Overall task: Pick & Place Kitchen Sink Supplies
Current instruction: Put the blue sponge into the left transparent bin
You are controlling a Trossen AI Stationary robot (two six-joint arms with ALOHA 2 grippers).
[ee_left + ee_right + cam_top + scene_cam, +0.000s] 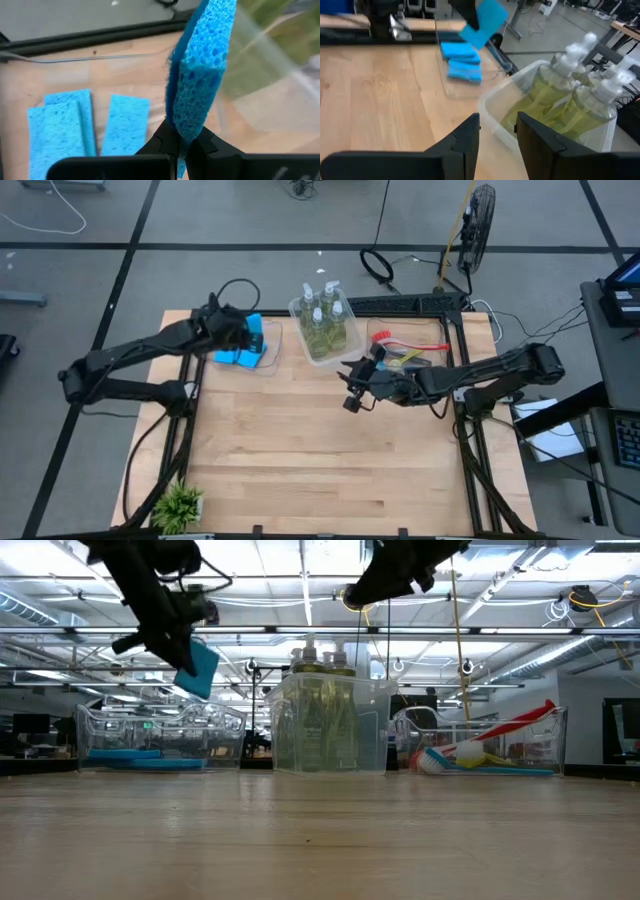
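My left gripper (243,332) is shut on a blue sponge (200,75), held in the air over the left clear bin (262,362). Other blue sponges (75,130) lie flat in that bin. The sponge also shows in the low view (200,668) and in the right wrist view (485,20). The middle bin (345,345) holds pump bottles of yellow-green soap (575,100). The right bin (440,330) holds brushes (480,752). My right gripper (497,132) hovers open beside the soap bin's near corner, nothing between its fingers. My left gripper pinches one end of the sponge (186,134) between its two fingers (162,142), one on each flat face. The sponge narrows where the fingers meet it. It sticks out past the fingertips, tilted, slanting down, and hangs clear of the bin and the sponges below.
A small green potted plant (180,505) stands at the table's near left corner. The wide wooden tabletop (320,450) lies in front of the three bins. A black frame (410,305) runs behind the soap and brush bins.
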